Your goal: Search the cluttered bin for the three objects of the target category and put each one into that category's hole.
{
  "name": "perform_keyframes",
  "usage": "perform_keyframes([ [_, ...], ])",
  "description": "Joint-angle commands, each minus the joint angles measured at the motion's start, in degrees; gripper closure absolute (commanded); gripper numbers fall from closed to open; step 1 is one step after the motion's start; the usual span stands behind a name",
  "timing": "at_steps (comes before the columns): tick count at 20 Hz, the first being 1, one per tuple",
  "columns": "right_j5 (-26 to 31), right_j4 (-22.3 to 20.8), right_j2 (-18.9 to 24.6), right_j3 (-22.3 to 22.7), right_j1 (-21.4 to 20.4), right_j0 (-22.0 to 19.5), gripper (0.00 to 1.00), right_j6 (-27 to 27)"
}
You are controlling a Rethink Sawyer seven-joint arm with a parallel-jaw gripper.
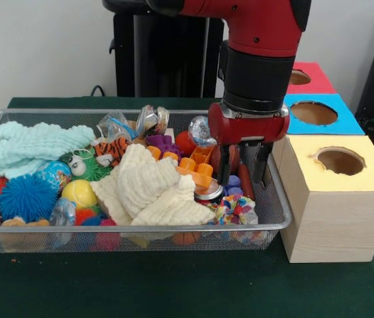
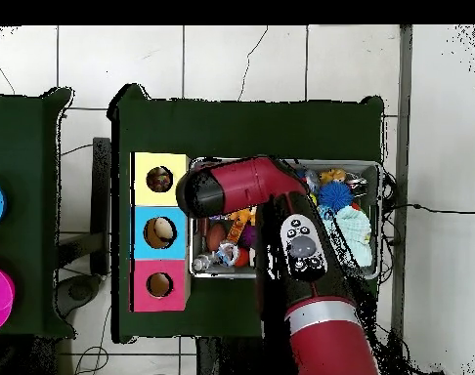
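Jaws (image 1: 244,164) parted — over bin (image 1: 134,114) right end, near rim.

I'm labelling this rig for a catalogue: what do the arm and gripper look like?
The arm has glossy red shells with a wide black cylindrical wrist section. In the overhead view it shows a grey oval panel with round buttons and a silver band. The gripper has a red rounded body and two dark, straight fingers.

Red arm (image 1: 246,20), black wrist, red-housed hand (image 1: 243,173), dark fingers

boxes (image 1: 335,218) just beside bin (image 1: 134,235)
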Motion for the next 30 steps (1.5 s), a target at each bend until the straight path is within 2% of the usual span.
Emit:
perform_keyframes([
  [1,0.43,0.92,2.68,-4.66,3.92,-1.27,0.00,1.28],
  [4,-1.47,0.32,2.28,-4.76,4.88,-1.16,0.00,2.11],
  [7,-1.41,0.04,0.44,-4.12,5.95,-0.26,0.00,4.31],
  [14,-6.16,-1.31,-3.08,-2.54,8.04,1.42,0.00,8.29],
  [18,-7.39,-1.02,-4.35,-2.88,9.61,1.95,0.00,8.56],
  [21,-10.43,-0.77,-4.37,-2.07,10.12,1.48,0.00,8.56],
  [30,-8.68,-0.22,-9.93,-2.99,12.23,4.48,0.00,9.87],
])
